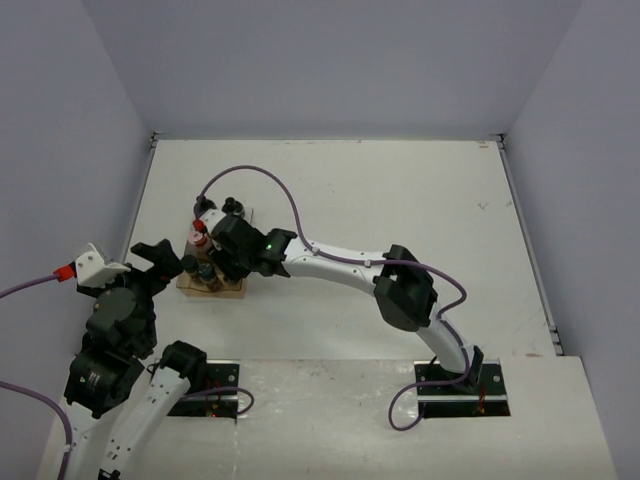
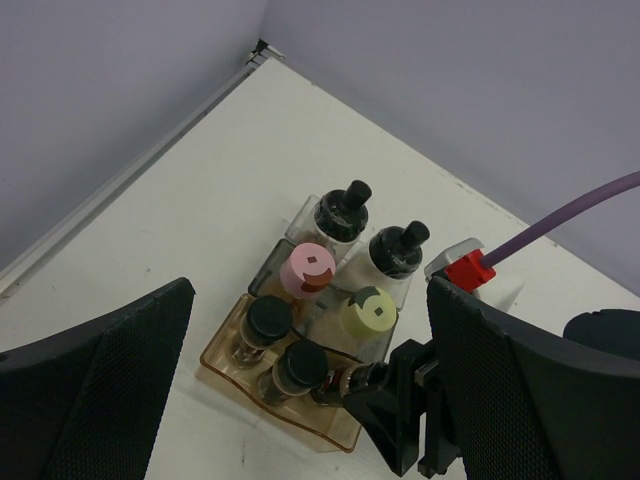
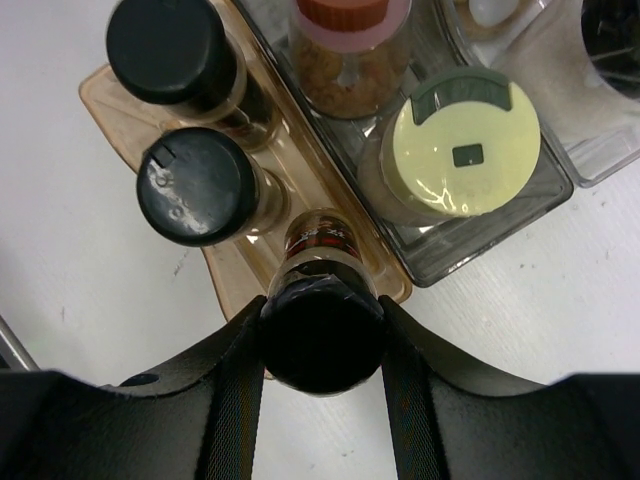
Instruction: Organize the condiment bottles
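Note:
Seven small condiment bottles are at an amber rack (image 2: 330,430). Two black-capped jars (image 2: 269,317) (image 2: 300,365) stand in its front row. Behind them stand a pink-lidded jar (image 2: 306,268), a cream-yellow jar (image 2: 368,311) and two bottles with black pourers (image 2: 343,210) (image 2: 398,250). My right gripper (image 3: 322,350) is shut on a third black-capped jar (image 3: 320,240), held tilted with its base at the rack's third front slot. In the top view this gripper (image 1: 222,262) is over the rack (image 1: 215,287). My left gripper (image 1: 163,263) is open and empty just left of the rack.
A clear grey holder (image 3: 480,250) carries the back jars behind the amber rack (image 3: 110,95). A purple cable (image 1: 280,190) loops from the right wrist over the table. The left wall runs to the left of the rack.

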You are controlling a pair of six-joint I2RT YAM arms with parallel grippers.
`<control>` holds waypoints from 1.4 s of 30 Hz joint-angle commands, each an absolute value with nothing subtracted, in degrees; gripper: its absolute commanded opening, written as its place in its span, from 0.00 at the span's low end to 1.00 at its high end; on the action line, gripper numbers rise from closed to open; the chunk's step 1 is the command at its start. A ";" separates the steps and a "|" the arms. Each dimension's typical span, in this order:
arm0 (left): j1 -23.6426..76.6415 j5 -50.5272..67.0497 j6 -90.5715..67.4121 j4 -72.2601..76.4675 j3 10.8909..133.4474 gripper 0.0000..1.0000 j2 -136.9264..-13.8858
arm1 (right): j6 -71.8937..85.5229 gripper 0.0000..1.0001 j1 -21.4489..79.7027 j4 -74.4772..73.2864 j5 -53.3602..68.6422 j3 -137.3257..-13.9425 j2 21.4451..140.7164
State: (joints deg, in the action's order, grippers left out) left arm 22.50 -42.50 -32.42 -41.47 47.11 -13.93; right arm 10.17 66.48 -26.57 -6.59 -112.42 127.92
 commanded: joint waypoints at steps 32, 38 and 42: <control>11.87 -35.17 -27.52 -35.34 46.32 1.00 -19.69 | 12.13 0.99 68.12 -25.22 -28.89 -91.07 85.54; 8.09 -25.58 -23.38 -32.43 45.70 1.00 -20.30 | 19.23 0.99 68.03 -39.97 -54.91 -85.00 69.71; 8.17 -22.77 -22.06 -31.90 45.35 1.00 -19.34 | 33.09 0.99 68.12 -54.38 -61.52 -83.15 59.98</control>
